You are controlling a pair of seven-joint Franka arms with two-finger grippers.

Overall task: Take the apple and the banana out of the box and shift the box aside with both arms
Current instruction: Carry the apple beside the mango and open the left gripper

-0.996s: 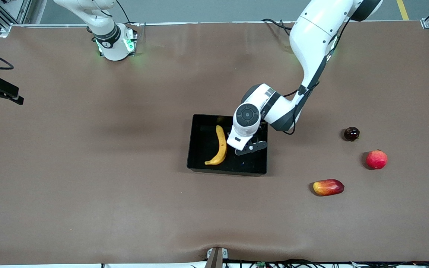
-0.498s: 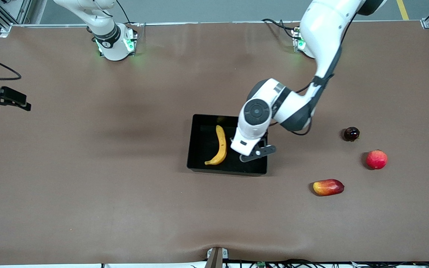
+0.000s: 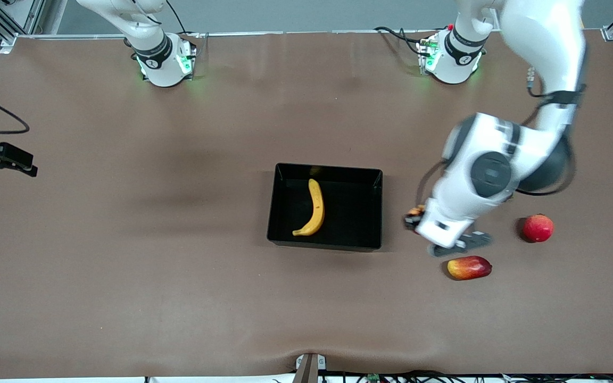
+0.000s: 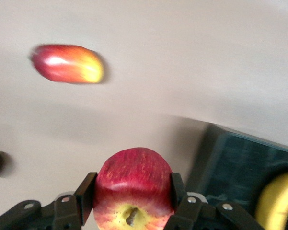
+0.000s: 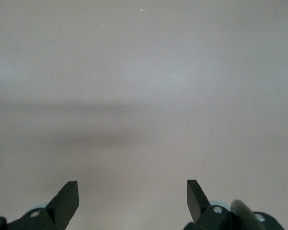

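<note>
So the left gripper (image 4: 132, 218) is clamping the apple (image 4: 132, 189) between its two fingers, stem dimple facing the wrist camera, and it's hanging over bare table just past the box's (image 3: 285, 236) short wall on the left arm's end. Makes sense to me: the apple is out of the box now, and it's being carried toward the patch where the other loose fruit is sitting, so the box area isn't getting cluttered. In the front view you can only catch a sliver of the apple peeking out by the gripper (image 3: 415, 215), the arm is covering the rest.

Below it on the table, the mango (image 3: 469, 267) is lying nearest the front edge, and the bigger pinkish-red fruit (image 3: 538, 227) is sitting closer to the left arm's end. I'd guess the drop spot needs to be picked so the apple isn't rolling into either.

The banana (image 3: 314, 208) is lying inside the box, curved along the wall nearest the right arm's end, not touched yet. The box itself is sitting around the middle of the table.

The right gripper (image 5: 132, 199) is waiting with its fingers spread wide over bare table at the right arm's edge (image 3: 3, 155), probably parked there for the banana or the two-arm box push.
</note>
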